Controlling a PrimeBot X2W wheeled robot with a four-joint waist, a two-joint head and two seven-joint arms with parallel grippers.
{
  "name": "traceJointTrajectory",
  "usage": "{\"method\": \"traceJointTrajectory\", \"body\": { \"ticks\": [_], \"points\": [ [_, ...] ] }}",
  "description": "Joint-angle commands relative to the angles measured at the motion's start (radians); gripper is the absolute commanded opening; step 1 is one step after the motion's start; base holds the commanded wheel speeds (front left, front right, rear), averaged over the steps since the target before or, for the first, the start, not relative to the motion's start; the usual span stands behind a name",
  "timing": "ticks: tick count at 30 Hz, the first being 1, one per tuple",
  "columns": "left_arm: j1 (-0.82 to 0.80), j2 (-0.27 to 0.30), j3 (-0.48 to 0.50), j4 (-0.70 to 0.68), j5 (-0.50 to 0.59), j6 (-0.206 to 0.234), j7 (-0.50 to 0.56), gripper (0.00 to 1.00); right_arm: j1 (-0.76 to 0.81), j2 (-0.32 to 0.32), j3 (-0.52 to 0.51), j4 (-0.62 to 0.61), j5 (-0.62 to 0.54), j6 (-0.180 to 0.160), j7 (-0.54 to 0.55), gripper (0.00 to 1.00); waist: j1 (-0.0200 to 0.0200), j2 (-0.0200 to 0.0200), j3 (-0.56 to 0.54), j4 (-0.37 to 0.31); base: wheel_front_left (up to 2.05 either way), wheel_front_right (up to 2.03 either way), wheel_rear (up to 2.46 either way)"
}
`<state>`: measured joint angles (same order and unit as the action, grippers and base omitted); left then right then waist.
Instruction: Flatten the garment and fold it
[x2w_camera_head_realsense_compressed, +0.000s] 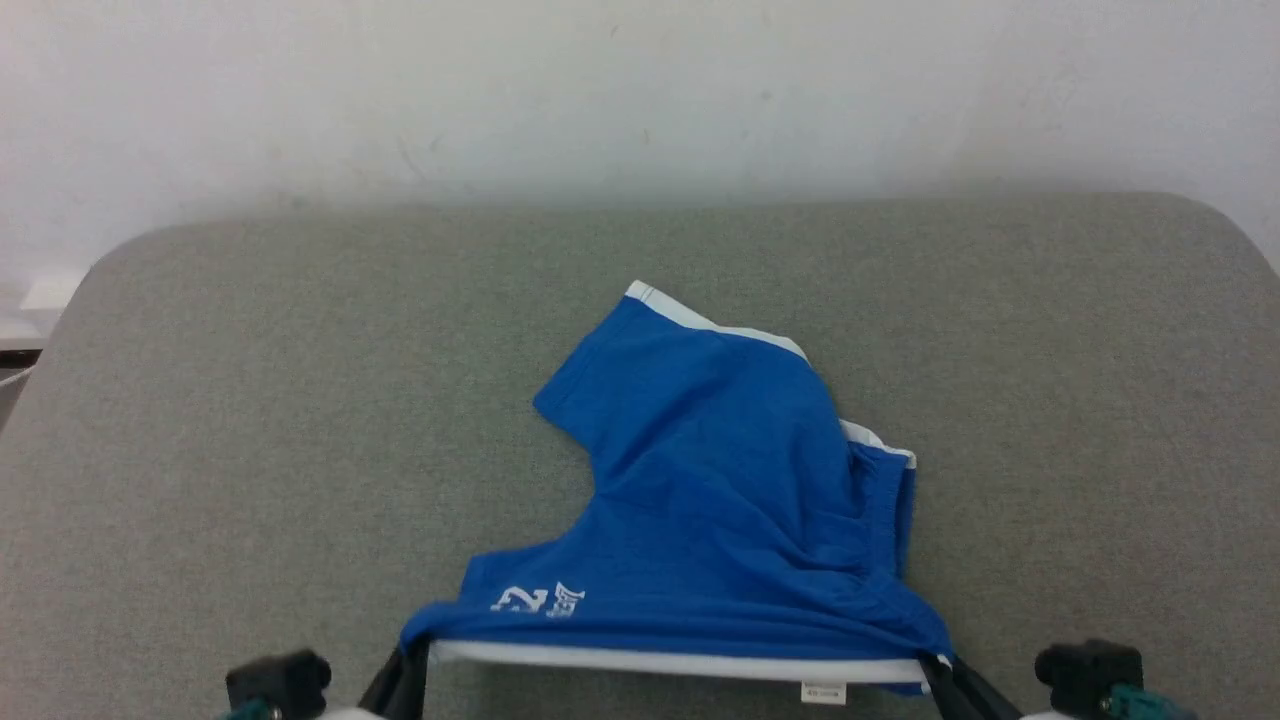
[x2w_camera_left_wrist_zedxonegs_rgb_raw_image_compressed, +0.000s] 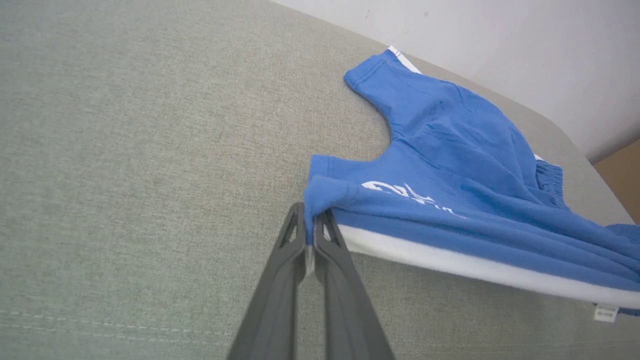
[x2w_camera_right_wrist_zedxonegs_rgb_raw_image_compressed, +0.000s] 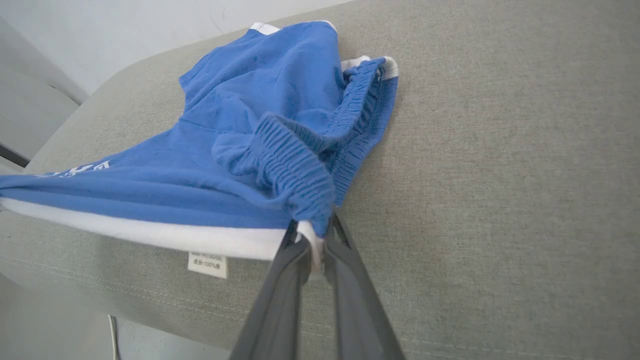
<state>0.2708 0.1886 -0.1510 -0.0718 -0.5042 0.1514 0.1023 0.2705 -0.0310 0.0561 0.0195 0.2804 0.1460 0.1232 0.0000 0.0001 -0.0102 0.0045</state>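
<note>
You are looking down on a grey padded surface (x2w_camera_head_realsense_compressed: 250, 420) that runs back to a white wall (x2w_camera_head_realsense_compressed: 640, 90). The shorts (x2w_camera_head_realsense_compressed: 720, 480) lie at lower centre of the head view, with their near hem lifted and pulled straight between both grippers. The left gripper (x2w_camera_head_realsense_compressed: 412, 660) rises from the bottom edge at lower left, its jaws pressed together on the hem's left corner. The right gripper (x2w_camera_head_realsense_compressed: 942, 668) mirrors it at lower right, clamped on the other corner. The left wrist view shows that pinch close up, with blue cloth bunched over the tips. The right wrist view shows the gathered waistband (x2w_camera_right_wrist_zedxonegs_rgb_raw_image_compressed: 300, 165), which is only partly seen from the head. A small white label (x2w_camera_head_realsense_compressed: 823, 692) hangs under the hem, near the right gripper.
</note>
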Motion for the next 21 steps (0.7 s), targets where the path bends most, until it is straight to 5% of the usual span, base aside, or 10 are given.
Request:
{"method": "traceJointTrajectory", "body": {
  "ticks": [1,15,21],
  "points": [
    [-0.052,0.029,0.025,0.006,-0.007,0.008,0.010,0.00,-0.030,-0.020,-0.027,-0.003,0.004,-0.015,0.017,0.00,0.0000,-0.0001,0.021,-0.006,0.00,0.00,0.00],
    [-0.597,0.078,-0.056,0.253,-0.048,-0.098,0.285,0.00,-0.373,-0.019,0.018,0.077,0.041,-0.015,0.270,0.00,0.0000,-0.0001,0.146,-0.066,0.00,0.00,0.00],
    [-0.847,0.085,-0.103,0.419,-0.015,-0.140,0.350,0.00,-0.513,-0.019,0.010,0.127,0.059,-0.015,0.298,0.00,0.0000,-0.0001,0.223,-0.100,0.00,0.00,0.00]
  ]
}}
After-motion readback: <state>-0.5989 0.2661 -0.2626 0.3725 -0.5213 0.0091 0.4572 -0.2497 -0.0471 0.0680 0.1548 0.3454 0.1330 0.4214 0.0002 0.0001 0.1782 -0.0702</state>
